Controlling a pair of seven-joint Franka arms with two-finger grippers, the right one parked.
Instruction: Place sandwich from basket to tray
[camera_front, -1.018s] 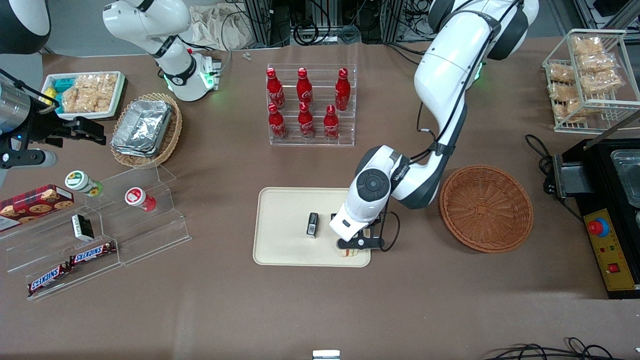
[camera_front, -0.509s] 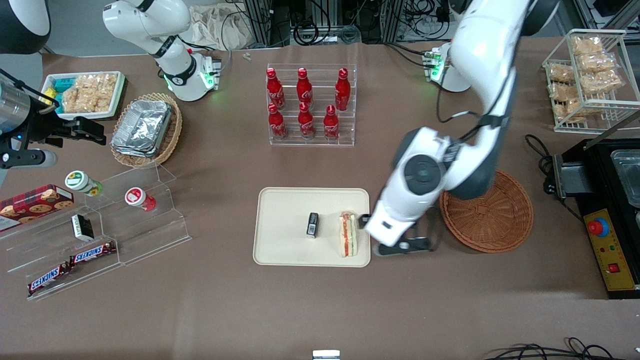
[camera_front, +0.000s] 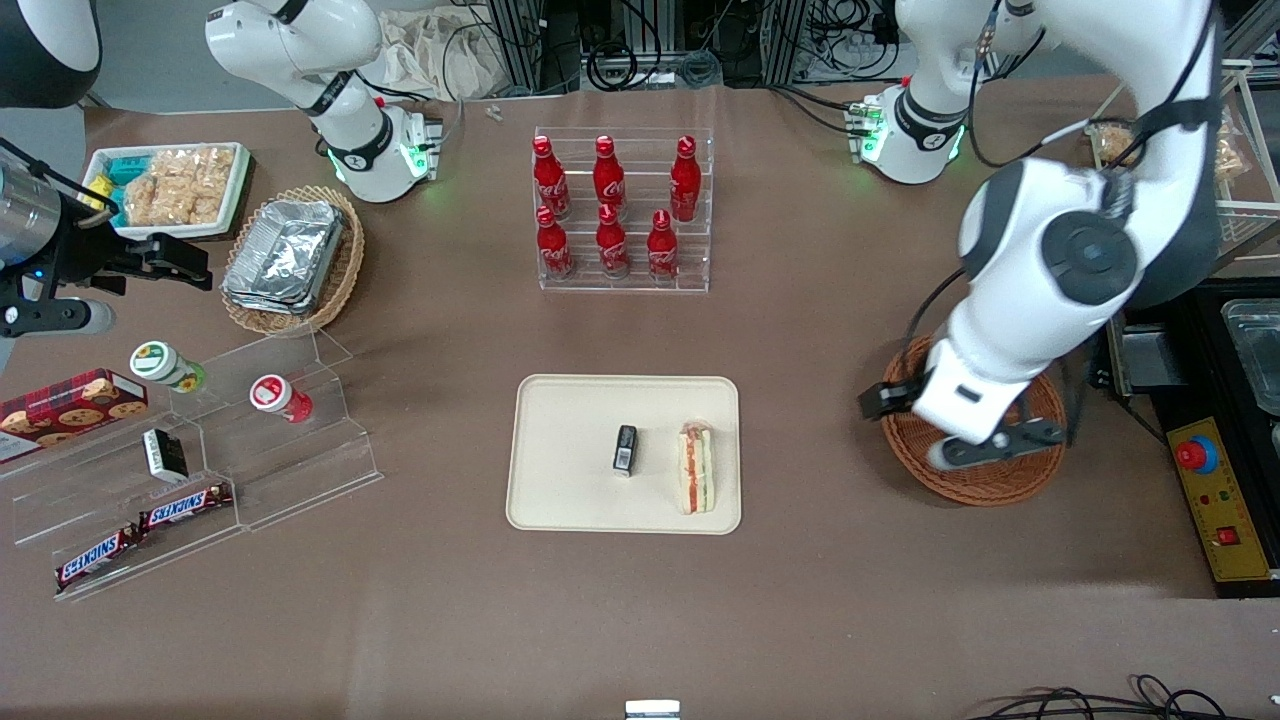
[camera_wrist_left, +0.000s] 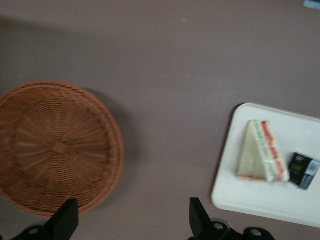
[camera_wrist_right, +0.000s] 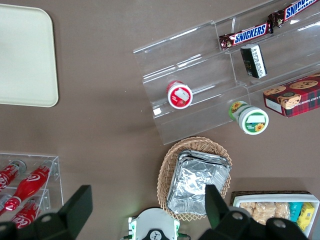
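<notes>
The sandwich (camera_front: 696, 468) (camera_wrist_left: 262, 151) lies on its side on the cream tray (camera_front: 570, 420) (camera_wrist_left: 300, 200), at the tray's end nearest the basket, beside a small black packet (camera_front: 625, 448) (camera_wrist_left: 304, 170). The reddish-brown wicker basket (camera_front: 1000, 482) (camera_wrist_left: 55, 150) holds nothing. My gripper (camera_front: 940, 425) (camera_wrist_left: 132, 207) hangs raised over the basket's rim nearest the tray. It is open, with only bare table between its fingers.
A clear rack of red cola bottles (camera_front: 615, 210) stands farther from the front camera than the tray. A black machine with a red button (camera_front: 1215, 480) sits beside the basket toward the working arm's end. A tiered acrylic shelf (camera_front: 200, 450) of snacks lies toward the parked arm's end.
My gripper let go of the sandwich on the tray, rose and swung away sideways to above the basket. The sandwich stays where it was set.
</notes>
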